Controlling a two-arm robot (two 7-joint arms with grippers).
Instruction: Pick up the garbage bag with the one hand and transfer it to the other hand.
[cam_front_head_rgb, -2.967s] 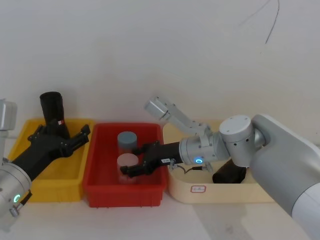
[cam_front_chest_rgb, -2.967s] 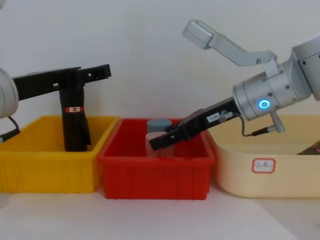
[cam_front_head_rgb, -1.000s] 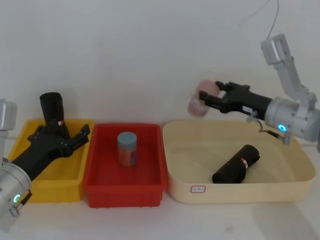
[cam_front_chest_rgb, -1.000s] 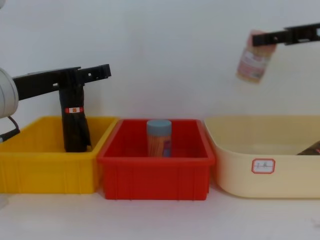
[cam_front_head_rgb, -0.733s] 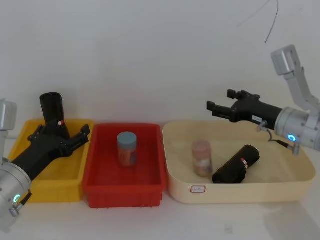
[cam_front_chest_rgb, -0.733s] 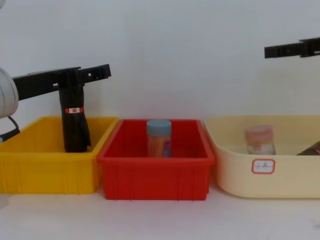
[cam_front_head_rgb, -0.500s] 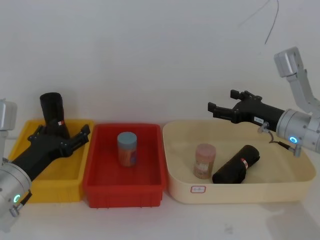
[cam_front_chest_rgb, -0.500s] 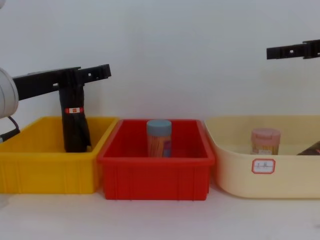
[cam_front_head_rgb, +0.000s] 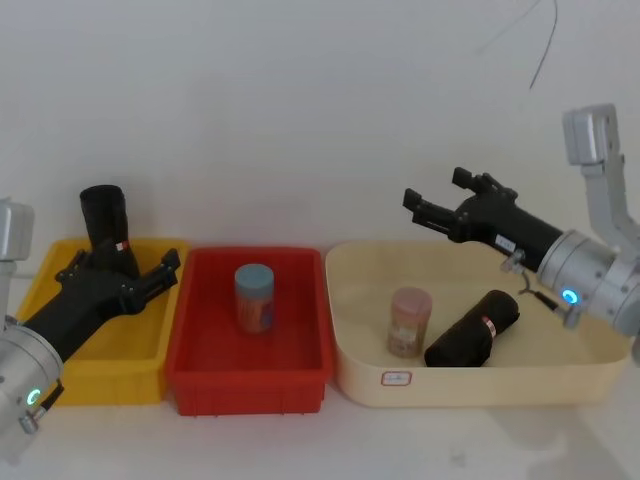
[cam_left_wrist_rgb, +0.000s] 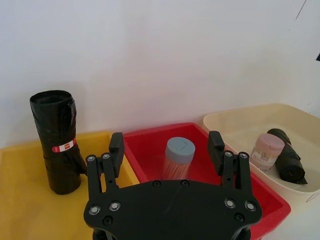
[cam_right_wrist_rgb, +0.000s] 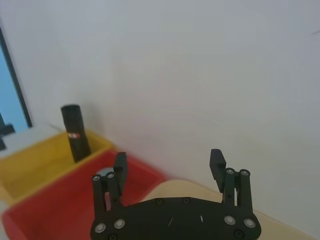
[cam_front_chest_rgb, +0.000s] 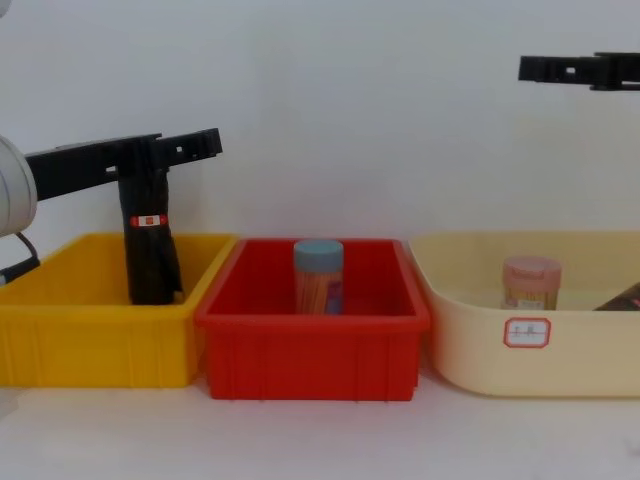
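With the pink-lidded jar (cam_front_head_rgb: 408, 322) now dropped in the cream tub (cam_front_head_rgb: 470, 385), the right gripper (cam_front_head_rgb: 432, 208) is hovering above it, fingers spread and empty. The tall black garbage-bag roll (cam_front_head_rgb: 106, 232) is still standing in the yellow bin (cam_front_head_rgb: 130, 355) (untouched), beside the left gripper (cam_front_head_rgb: 118, 270), also splayed wide, so the pick-up is yet to begin.

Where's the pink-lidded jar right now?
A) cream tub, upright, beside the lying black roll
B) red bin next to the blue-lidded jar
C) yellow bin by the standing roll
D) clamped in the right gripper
A: the pink-lidded jar stands upright in the cream tub next to the lying black roll, while the right gripper hangs open and empty above the tub.
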